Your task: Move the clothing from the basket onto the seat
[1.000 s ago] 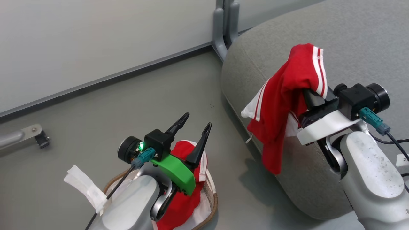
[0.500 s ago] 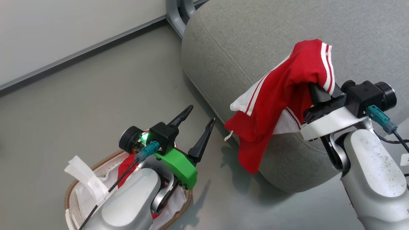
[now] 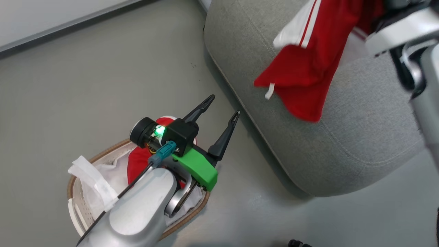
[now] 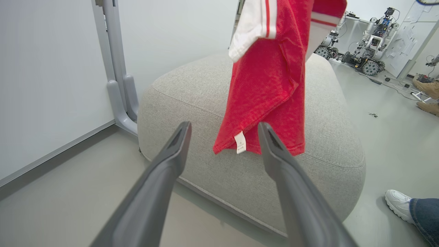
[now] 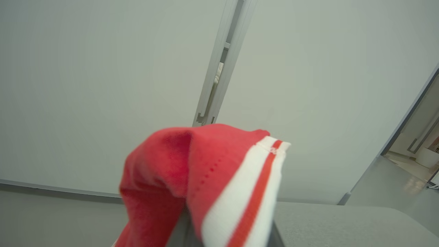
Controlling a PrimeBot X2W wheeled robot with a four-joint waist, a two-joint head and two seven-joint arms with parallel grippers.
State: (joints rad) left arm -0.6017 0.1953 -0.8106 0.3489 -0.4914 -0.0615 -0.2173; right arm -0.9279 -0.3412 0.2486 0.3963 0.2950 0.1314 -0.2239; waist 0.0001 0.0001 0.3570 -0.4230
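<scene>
The striped garment (image 3: pixel 308 65) is carried high at the far right by the right gripper (image 3: pixel 379 17), draped over its fingers. The jaws are shut on the cloth. The garment hangs clear above the seat (image 3: pixel 360 137), with its lower hem near the seat's left edge but not resting on it. The left gripper (image 3: pixel 223 105) is held wide open and empty over the right end of the basket (image 3: pixel 103 156), which stands on the floor, near and left of the seat. A plainer garment (image 3: pixel 137 164) is left in the basket, on a white cloth (image 3: pixel 103 171).

Both garments are judged light, limp and unbreakable. They are expected to sag, fold and trail from whatever point is pinched, and to collapse in a heap once released. The plainer garment is best taken at its raised top fold, so that the white cloth beneath is not caught.

A small white tag (image 4: pixel 240 142) is sewn at the striped garment's hem. Its print is too small to be read, and no brand or lettering can be made out elsewhere.
</scene>
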